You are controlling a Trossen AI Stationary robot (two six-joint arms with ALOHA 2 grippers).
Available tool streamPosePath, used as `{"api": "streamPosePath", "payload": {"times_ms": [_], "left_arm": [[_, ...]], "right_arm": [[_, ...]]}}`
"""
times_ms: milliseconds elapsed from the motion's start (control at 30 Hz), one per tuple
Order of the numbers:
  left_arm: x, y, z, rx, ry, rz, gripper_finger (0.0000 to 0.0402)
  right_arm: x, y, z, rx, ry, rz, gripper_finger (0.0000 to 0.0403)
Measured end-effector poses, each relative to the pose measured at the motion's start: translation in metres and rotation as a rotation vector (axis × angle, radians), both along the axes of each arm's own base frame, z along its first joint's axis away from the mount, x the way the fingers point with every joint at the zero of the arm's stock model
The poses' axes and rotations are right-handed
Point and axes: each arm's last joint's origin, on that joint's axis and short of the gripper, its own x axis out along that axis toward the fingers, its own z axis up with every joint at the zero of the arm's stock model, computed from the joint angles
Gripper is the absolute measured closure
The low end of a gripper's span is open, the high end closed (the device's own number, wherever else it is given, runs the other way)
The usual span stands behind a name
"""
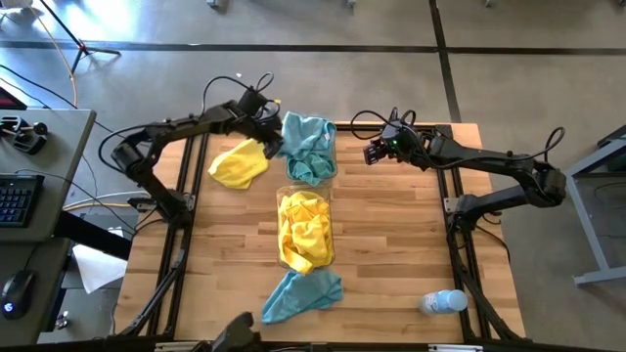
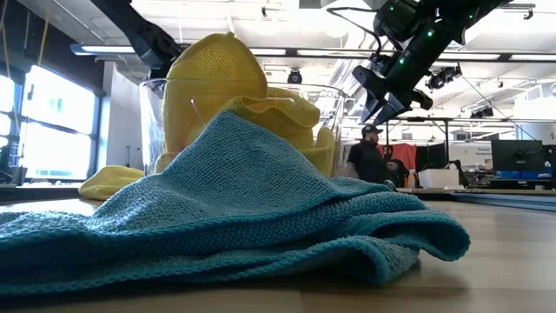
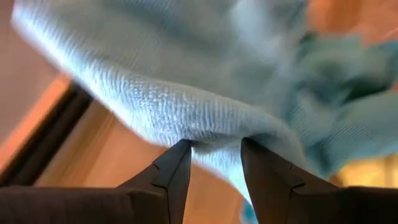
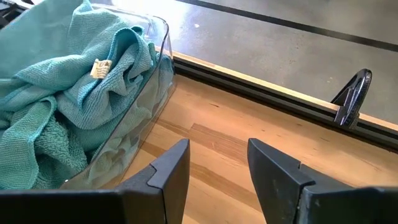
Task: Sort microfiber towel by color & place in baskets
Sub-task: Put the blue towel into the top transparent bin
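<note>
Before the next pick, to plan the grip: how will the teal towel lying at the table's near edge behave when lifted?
The teal towel lies rumpled, so it is probably floppy and will drape. Its nubby weave suggests it grips rather than slips. It likely weighs little.

Bright even overhead light, window glare at left in the low view, blurred teal towel (image 3: 205, 93) close-up.

In the low view, the near teal towel (image 2: 234, 217) hides only the lower part of the yellow-filled basket (image 2: 156, 109) behind it. The left wrist view is blurred; teal cloth (image 3: 205, 106) is held between the left tool (image 3: 214, 149) fingertips.
</note>
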Motion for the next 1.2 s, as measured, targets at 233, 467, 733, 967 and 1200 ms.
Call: {"api": "streamPosePath", "payload": {"times_ms": [233,467,733,967,1200], "left_arm": [[0.023,-0.010,0.010,0.085,-0.132,-0.100,0.0271],[0.044,-0.016,-0.007,0.041,-0.096,-0.137,0.0271],[0.086,-0.016,-0.014,0.064,0.217,-0.189,0.0271],[0.113,-0.012,-0.030,-0.009,0.444,-0.206,0.0271],[0.120,-0.009,-0.059,-0.076,0.529,-0.224,0.0271]], "right_arm": [[0.000,0.000,0.000,0.002,-0.003,-0.003,0.0247],[0.000,0.000,0.000,0.002,-0.003,-0.003,0.0247],[0.000,0.000,0.000,0.014,-0.020,-0.019,0.0247],[0.000,0.000,0.000,0.014,-0.020,-0.018,0.0247],[0.000,0.000,0.000,0.014,-0.020,-0.018,0.0247]]}}
